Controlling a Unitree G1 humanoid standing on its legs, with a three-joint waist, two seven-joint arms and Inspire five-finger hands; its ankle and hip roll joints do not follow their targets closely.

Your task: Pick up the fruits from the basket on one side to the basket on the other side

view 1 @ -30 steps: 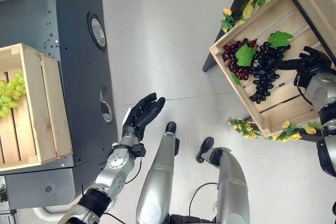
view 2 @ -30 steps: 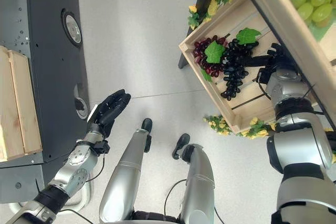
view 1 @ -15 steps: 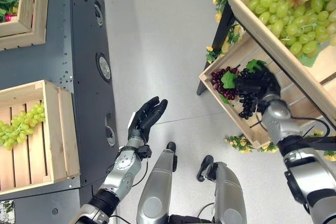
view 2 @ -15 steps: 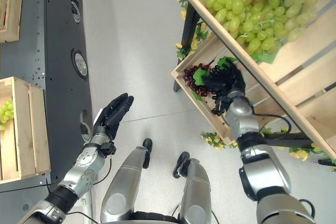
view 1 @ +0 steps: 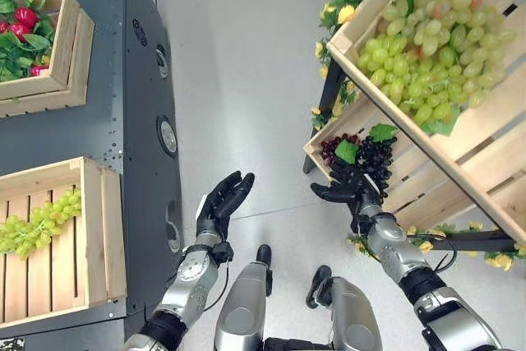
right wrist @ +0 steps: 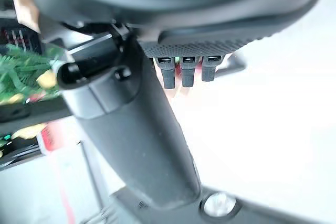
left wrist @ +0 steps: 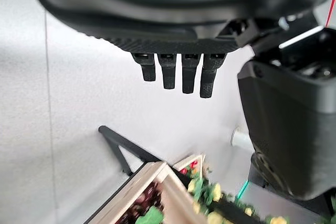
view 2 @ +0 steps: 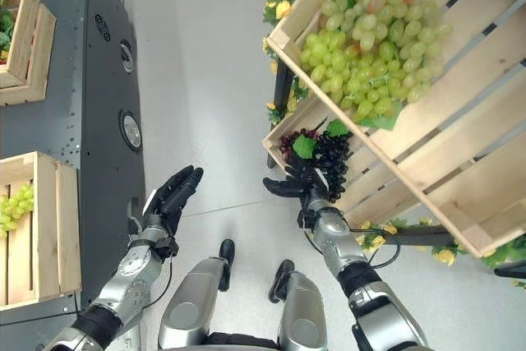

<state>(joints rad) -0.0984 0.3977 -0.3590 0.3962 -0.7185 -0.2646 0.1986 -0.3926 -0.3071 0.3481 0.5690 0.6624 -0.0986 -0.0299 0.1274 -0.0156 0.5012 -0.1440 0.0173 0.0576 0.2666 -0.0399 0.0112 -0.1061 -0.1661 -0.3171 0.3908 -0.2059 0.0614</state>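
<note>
The open right robot hand [view 1: 345,191] hung just beside the dark purple grape bunch [view 1: 374,159], which lay lengthwise in the lower wooden crate [view 1: 322,139].

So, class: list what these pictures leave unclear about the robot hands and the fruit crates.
- Right robot hand, eye views: whether it grips the dark purple grape bunch is unclear; the two overlap.
- Wooden crate of green grapes on the grey table: cut off by the picture's edge.
- Lower wooden crate: mostly hidden under the upper wooden crate.
</note>
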